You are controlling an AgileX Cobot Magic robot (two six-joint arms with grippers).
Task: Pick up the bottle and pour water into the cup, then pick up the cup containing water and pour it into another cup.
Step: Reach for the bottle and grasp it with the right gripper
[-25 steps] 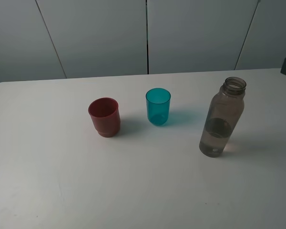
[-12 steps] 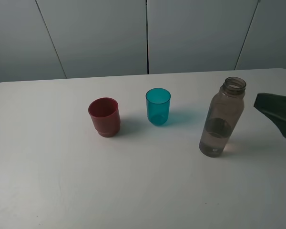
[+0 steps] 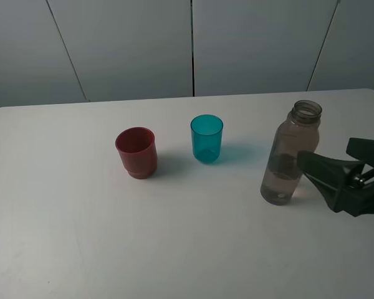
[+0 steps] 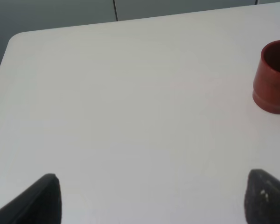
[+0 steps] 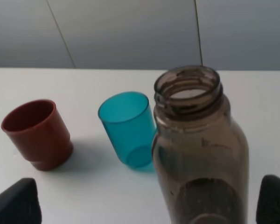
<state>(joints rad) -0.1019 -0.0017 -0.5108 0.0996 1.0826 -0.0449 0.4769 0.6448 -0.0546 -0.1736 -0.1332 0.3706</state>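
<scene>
The tall smoky grey-brown translucent plastic bottle [image 3: 290, 156], without cap and with some water in its lower part, stands upright on the white desk [image 3: 174, 243] directly in front of the right pincer [image 3: 325, 152]. The fingers of this pincer are wide apart and hold nothing. One fingertip is right at the bottle's side, but I cannot tell if it touches. I judge that the first step is in hand: the approach for grasping the bottle. The next move calls for pushing forward until the body sits between the fingers, then closing firmly without tipping it. Beyond the bottle from this pincer stands the small teal-blue translucent tumbler [image 3: 207, 138], with bare desk between them for the pouring, and further the dark red opaque cup [image 3: 136, 152]. The desk's far edge lies behind the bottle. The left pincer [image 4: 156, 198] is also apart and empty, with the red cup well ahead of it.
</scene>
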